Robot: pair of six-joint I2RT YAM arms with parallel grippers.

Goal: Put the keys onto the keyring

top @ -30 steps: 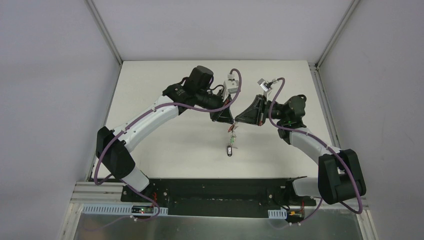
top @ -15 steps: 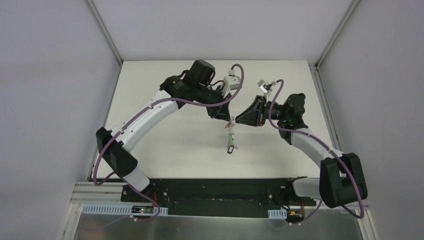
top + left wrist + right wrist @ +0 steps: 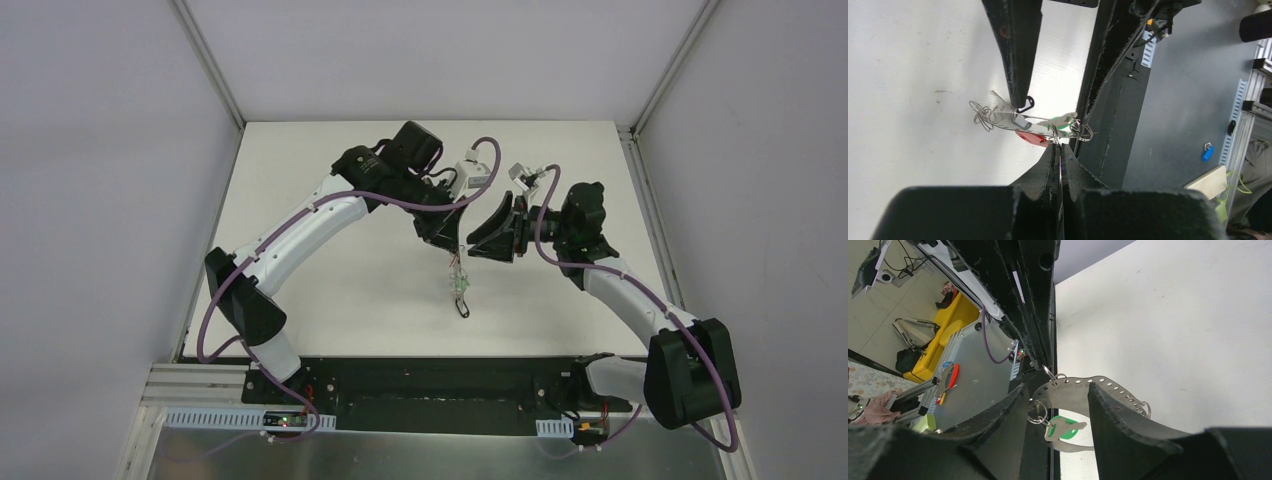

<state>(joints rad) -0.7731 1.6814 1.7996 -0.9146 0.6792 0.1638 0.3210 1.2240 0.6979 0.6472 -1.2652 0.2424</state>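
The keyring (image 3: 1074, 388), a flat perforated metal hoop with small wire loops, hangs above the table from my left gripper (image 3: 1060, 146), which is shut on a wire loop at its rim. A green key (image 3: 1066, 428) dangles from a small ring inside the hoop. In the left wrist view the keyring (image 3: 1013, 120) shows edge-on, with a red key head (image 3: 1031, 137) and a black key head (image 3: 1026, 103) beside it. My right gripper (image 3: 1057, 387) stands open, its fingers either side of the hoop's band. From above, the keyring (image 3: 458, 279) hangs below both grippers with the black key (image 3: 462, 306) lowest.
The white table (image 3: 340, 270) lies under the hanging keyring. The two grippers' fingers meet nose to nose over the table's middle (image 3: 462, 238). A black rail (image 3: 430, 380) runs along the near edge between the arm bases.
My right gripper has opened from shut, its fingers now spread around the hoop. The left arm has shifted slightly right and back, still pinching the keyring, which hangs a little lower.
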